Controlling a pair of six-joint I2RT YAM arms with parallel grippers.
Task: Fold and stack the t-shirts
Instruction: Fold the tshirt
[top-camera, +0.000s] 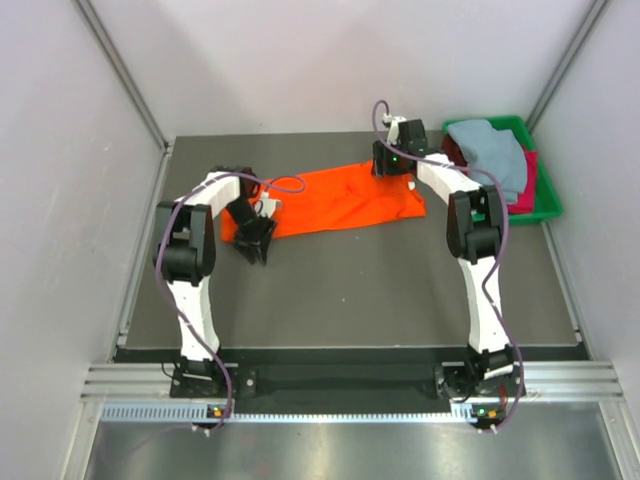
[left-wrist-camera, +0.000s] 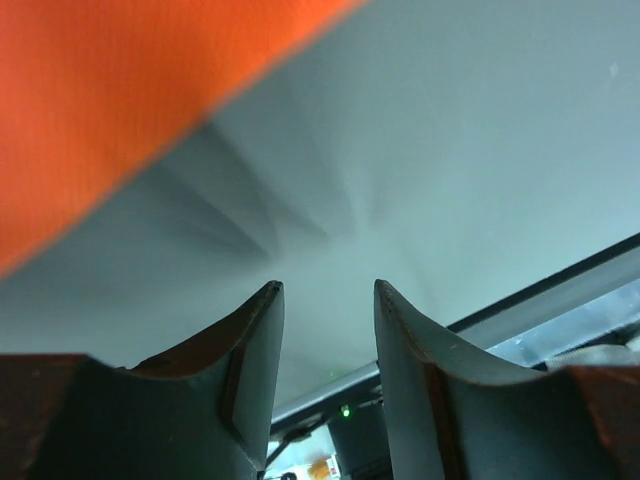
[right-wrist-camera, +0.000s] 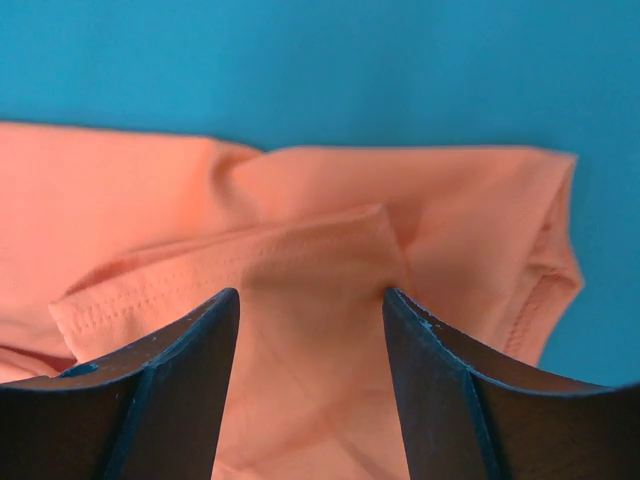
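Far right: green tray holding grey-blue t-shirt atop crimson t-shirt. I see the orange t-shirt lying as a flat band far-centre. The right gripper is parted astride its hem without clamping; the left gripper is parted, empty, beside it.

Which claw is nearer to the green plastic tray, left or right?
Right. The right claw is over the end of the bright orange cloth t-shirt nearest the green plastic tray; the left claw is at its opposite end, farther away.

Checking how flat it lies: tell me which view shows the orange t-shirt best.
Top external: the orange t-shirt shows almost whole, spread on the table. Right wrist shows only a close-up of its hems; left wrist only a blurred orange edge.
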